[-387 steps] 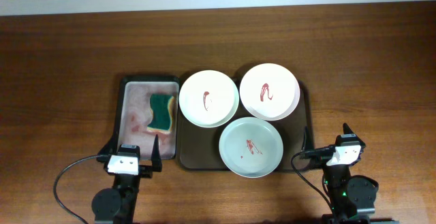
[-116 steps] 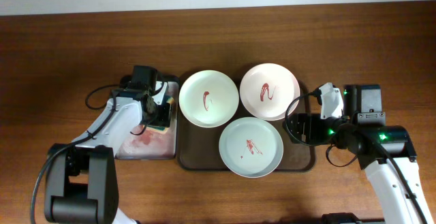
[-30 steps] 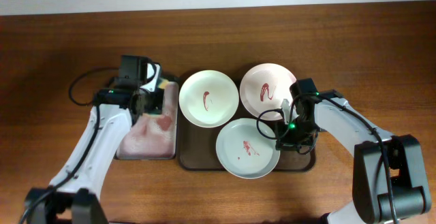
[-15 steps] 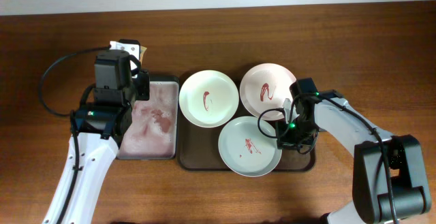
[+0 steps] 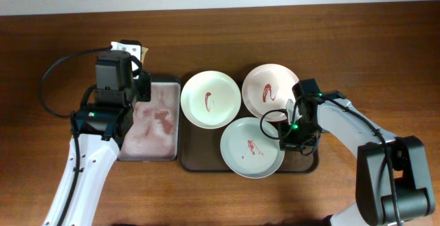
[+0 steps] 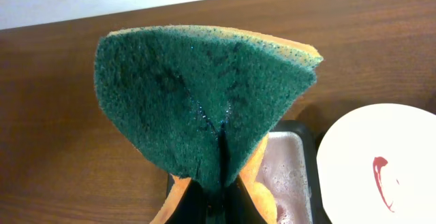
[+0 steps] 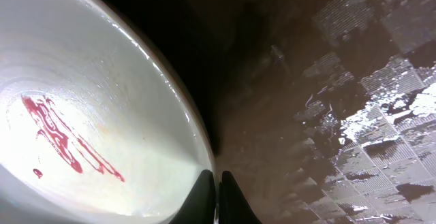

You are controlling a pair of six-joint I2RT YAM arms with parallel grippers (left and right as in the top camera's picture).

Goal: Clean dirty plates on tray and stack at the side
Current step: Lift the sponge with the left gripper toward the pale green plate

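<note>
Left gripper (image 6: pixel 219 200): jaws clamped on the folded sponge (image 6: pixel 204 94), green face outward, raised beyond the tray's (image 5: pixel 199 154) left edge
Left wrist, surroundings: basin (image 6: pixel 289 176) of foamy pinkish water below, just left of the tray; white plate (image 6: pixel 381 163) with a red squiggle at the tray's left end
Right gripper (image 7: pixel 218 198): closed together on the right rim of the greenish plate (image 7: pixel 102 115)
Right wrist, surroundings: wet tray floor beside the pinched rim; red streaks inside the plate
Overhead, plates: all three on the tray, all soiled; greenish one at the near edge, second white plate (image 5: pixel 271 92) at the far right corner
Overhead, side: bare tabletop (image 5: pixel 385 54) right of the tray, no stack yet
Risk, grip: thin pinch at one edge only; likely slip or tilt on lifting, knocking neighbouring plates
Risk, scrub: plate swinging under sponge pressure away from the pinch; pink drips onto wood in transit
</note>
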